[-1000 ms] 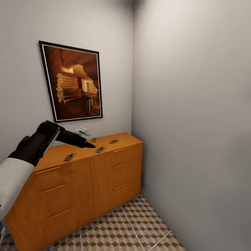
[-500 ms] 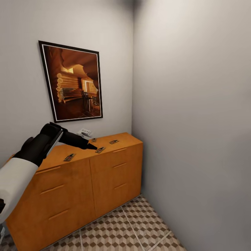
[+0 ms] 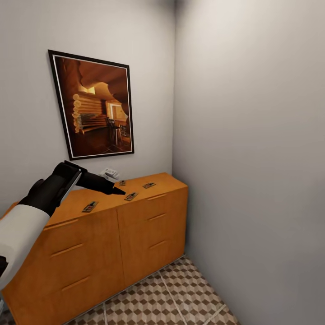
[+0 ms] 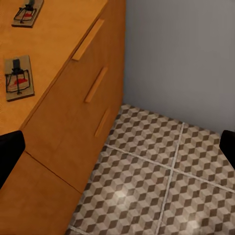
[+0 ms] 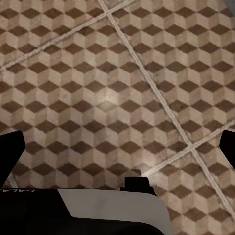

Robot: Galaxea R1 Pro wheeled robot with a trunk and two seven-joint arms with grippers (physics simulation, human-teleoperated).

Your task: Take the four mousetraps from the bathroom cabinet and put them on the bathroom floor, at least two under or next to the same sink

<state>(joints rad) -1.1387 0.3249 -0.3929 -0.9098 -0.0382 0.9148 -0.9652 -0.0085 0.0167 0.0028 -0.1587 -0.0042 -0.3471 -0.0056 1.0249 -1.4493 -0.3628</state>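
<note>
Plainly, the pick-up stage is in hand: the left gripper (image 3: 118, 191) is held over the top of the cabinet (image 3: 135, 234), its dark fingertips just beside the nearest mousetrap (image 3: 131, 196), with nothing grasped. In the left wrist view its fingers (image 4: 9, 152) are seen wide apart at the frame's edges, so the jaws are spread and empty. Four mousetraps can be made out on the cabinet top in the head view: one near the front edge towards the left (image 3: 90, 206), the one by the fingertips, one further right (image 3: 149, 185), and a small one behind the gripper (image 3: 122, 183) (partly hidden, so its pose cannot be told). None has yet been placed on the bathroom floor (image 3: 180, 293).

The right gripper (image 5: 117, 147) is pointed down at the cube-patterned tiles, its fingers likewise apart and nothing held.

The next move, as judged, calls for the left gripper to be lowered and centred over the nearest trap, with the jaws aligned across the narrow board before closing; being flat, it may be slid rather than lifted if approached too shallowly.
</note>
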